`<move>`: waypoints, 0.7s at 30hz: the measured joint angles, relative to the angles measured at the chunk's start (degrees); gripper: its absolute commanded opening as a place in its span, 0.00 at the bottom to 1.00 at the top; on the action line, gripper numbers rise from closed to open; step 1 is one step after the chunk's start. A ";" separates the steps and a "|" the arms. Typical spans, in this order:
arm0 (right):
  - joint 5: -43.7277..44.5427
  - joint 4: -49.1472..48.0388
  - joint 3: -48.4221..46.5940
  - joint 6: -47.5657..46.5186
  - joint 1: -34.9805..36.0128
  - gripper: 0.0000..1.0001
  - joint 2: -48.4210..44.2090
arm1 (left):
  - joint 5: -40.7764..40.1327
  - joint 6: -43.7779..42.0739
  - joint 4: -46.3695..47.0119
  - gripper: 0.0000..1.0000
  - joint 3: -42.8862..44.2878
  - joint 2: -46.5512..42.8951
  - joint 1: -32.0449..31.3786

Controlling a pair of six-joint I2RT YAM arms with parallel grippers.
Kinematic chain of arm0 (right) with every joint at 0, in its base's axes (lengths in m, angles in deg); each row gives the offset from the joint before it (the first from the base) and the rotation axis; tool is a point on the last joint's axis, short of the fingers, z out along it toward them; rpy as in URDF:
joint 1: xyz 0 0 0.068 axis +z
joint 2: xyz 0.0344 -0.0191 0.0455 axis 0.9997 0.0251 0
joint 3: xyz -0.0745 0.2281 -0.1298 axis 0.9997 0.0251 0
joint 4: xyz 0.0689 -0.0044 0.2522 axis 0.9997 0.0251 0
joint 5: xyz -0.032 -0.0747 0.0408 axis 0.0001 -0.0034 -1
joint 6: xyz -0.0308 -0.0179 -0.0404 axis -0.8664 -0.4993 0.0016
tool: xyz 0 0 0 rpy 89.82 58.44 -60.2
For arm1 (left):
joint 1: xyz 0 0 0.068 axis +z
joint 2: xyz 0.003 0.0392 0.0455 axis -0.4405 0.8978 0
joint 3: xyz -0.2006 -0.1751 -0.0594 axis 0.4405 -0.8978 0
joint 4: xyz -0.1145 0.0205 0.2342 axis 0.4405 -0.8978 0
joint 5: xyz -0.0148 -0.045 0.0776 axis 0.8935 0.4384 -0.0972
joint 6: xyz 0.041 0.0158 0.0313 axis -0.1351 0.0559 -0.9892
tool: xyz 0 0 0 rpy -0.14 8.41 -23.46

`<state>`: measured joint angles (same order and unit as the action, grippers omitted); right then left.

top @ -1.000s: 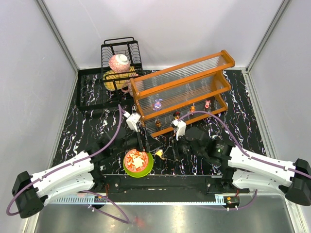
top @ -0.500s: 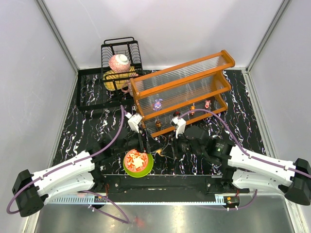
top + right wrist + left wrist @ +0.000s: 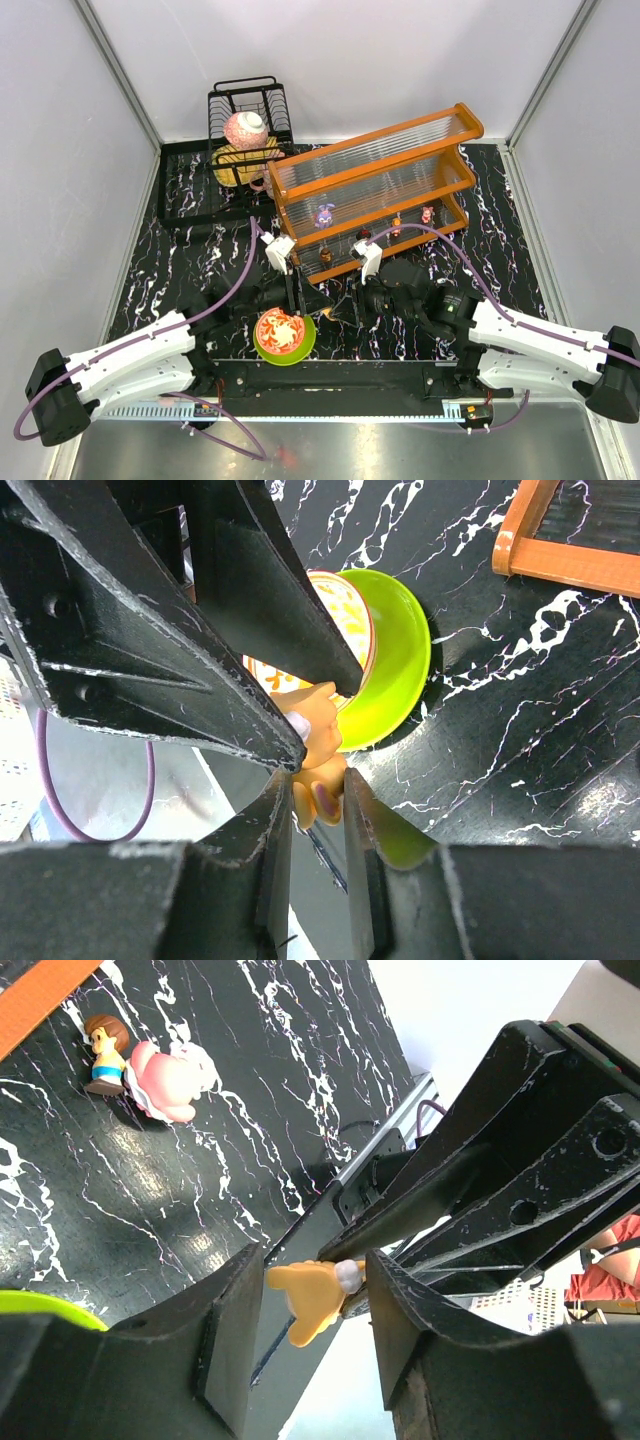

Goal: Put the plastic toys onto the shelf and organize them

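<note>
A yellow-orange toy (image 3: 326, 314) hangs above the table between my two grippers, next to the green bowl. My right gripper (image 3: 318, 800) is shut on the yellow toy's (image 3: 322, 765) lower part. My left gripper (image 3: 315, 1310) is open, with its jaws either side of the same toy (image 3: 312, 1295) and a gap at the left jaw. The orange shelf (image 3: 375, 190) holds a purple toy (image 3: 324, 215), a brown one (image 3: 363, 237), an orange one (image 3: 396, 224) and a pink one (image 3: 427, 214). A pink-and-white toy (image 3: 170, 1078) and a brown-haired figurine (image 3: 103, 1045) lie on the table by the shelf's base.
The green-rimmed patterned bowl (image 3: 284, 335) sits just left of the grippers at the near edge, and also shows in the right wrist view (image 3: 395, 650). A black wire dish rack (image 3: 248, 120) with a pink-and-white item stands at the back left.
My left gripper has partly closed, and its jaws now flank the yellow toy. The right gripper has stayed almost still with the toy.
</note>
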<state>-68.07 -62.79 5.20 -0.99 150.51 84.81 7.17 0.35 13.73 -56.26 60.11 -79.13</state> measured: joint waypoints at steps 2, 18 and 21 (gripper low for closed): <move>0.02 -0.02 0.00 -0.04 0.00 0.00 0.00 | 0.11 -0.02 0.07 0.41 0.00 0.00 -0.04; 1.05 0.44 0.00 -0.24 0.02 0.46 -0.17 | 0.46 -0.07 1.66 0.00 -0.35 0.98 -0.04; 1.51 -0.44 0.02 -0.09 0.04 0.59 -1.01 | 0.74 0.04 2.36 0.00 -0.85 0.85 -0.22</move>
<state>-66.57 -63.22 5.22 -1.08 150.56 83.80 7.92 0.39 16.09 -57.11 60.96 -79.35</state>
